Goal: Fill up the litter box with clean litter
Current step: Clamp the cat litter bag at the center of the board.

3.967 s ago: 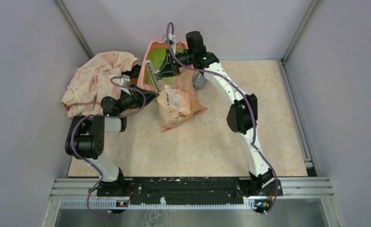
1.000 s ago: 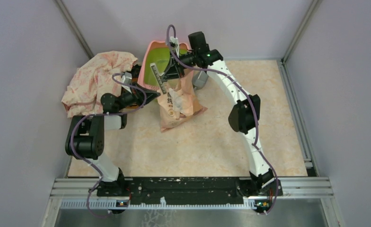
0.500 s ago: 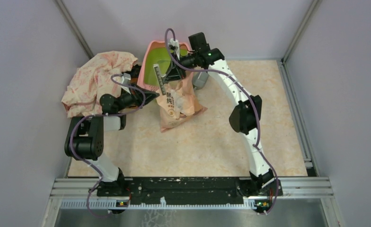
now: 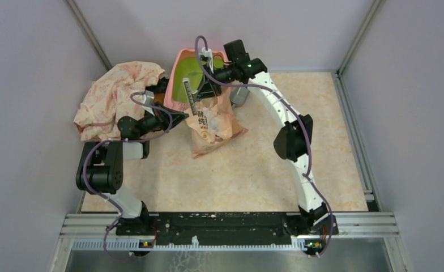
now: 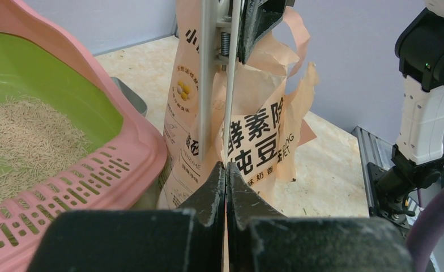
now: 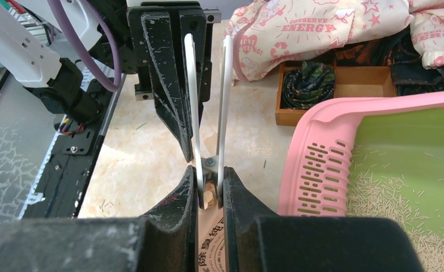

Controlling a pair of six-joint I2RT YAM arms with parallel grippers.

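Observation:
The litter box (image 4: 178, 85), pink-rimmed and lime-green inside, stands tilted at the back; its rim (image 5: 72, 175) (image 6: 316, 164) is close in both wrist views. Pale tan litter (image 5: 21, 141) (image 6: 384, 192) lies thinly on its floor. The peach bag (image 4: 214, 122) (image 5: 259, 136) (image 6: 208, 249) stands next to it. My right gripper (image 4: 201, 89) (image 6: 210, 177) is shut on a long two-bar metal clip (image 4: 191, 96) (image 5: 208, 79) (image 6: 192, 102) at the bag's top. My left gripper (image 4: 181, 116) (image 5: 226, 168) is shut, with a thin peach strip of the bag's edge between its jaws.
A pink patterned cloth (image 4: 118, 93) (image 6: 321, 22) lies heaped at the back left over a wooden box of dark rolled fabrics (image 6: 333, 85). A grey metal scoop (image 4: 238, 96) (image 5: 130, 97) sits behind the bag. Purple walls close in the back and both sides.
Four seconds ago the clip lay lower and more tilted over the box rim, and my left gripper was in about the same place. Over the last second both have only crept slightly.

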